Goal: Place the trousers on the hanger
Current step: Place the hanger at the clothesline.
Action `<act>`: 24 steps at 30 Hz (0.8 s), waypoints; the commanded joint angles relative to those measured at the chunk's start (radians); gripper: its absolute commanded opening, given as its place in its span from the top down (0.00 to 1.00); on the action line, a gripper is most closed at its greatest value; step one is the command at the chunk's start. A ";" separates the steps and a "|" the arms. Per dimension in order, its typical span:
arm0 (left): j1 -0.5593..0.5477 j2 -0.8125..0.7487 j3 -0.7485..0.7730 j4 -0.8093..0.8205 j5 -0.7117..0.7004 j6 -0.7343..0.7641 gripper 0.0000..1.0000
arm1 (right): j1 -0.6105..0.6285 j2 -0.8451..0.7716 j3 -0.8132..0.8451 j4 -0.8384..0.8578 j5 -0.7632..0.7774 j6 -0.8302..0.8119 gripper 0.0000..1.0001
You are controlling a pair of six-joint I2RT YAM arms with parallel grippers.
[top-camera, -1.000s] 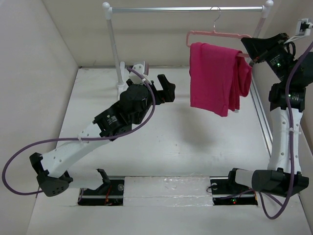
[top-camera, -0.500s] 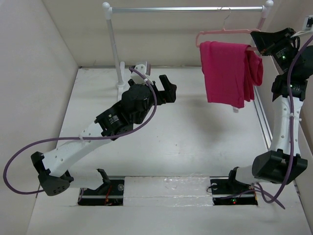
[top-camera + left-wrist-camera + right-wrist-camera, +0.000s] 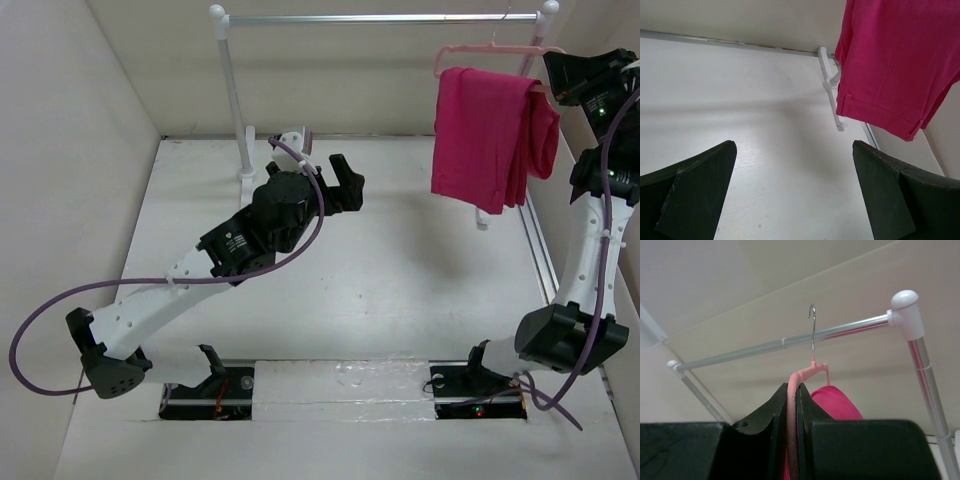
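The magenta-pink trousers (image 3: 490,135) hang folded over the bar of the pale-pink hanger (image 3: 490,50), held high at the back right. My right gripper (image 3: 552,82) is shut on the hanger's right end; in the right wrist view the hanger (image 3: 796,385) sits pinched between the fingers, its metal hook (image 3: 812,330) just in front of the silver bar (image 3: 785,342). The trousers (image 3: 835,402) show behind the fingers. My left gripper (image 3: 345,185) is open and empty above mid-table; its wrist view shows the trousers (image 3: 895,65) hanging at upper right.
The white-posted rack with its silver bar (image 3: 380,18) stands along the back wall, its left post (image 3: 232,100) at back left. The rack's white foot (image 3: 830,85) lies on the table by the right wall. A rail (image 3: 538,250) runs along the table's right edge.
My right gripper has carried the hanger with the trousers back and to the right, closer to the silver bar. The left arm has barely moved.
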 commanded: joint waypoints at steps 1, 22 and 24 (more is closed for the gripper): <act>0.000 -0.002 0.007 0.036 0.008 -0.002 0.01 | -0.003 -0.014 0.081 0.080 0.107 -0.069 1.00; 0.000 0.021 -0.008 0.027 0.008 -0.008 0.01 | 0.109 -0.012 -0.001 -0.038 0.333 -0.367 1.00; 0.000 0.027 -0.008 0.029 0.011 -0.008 0.01 | 0.126 -0.032 -0.087 -0.034 0.333 -0.376 1.00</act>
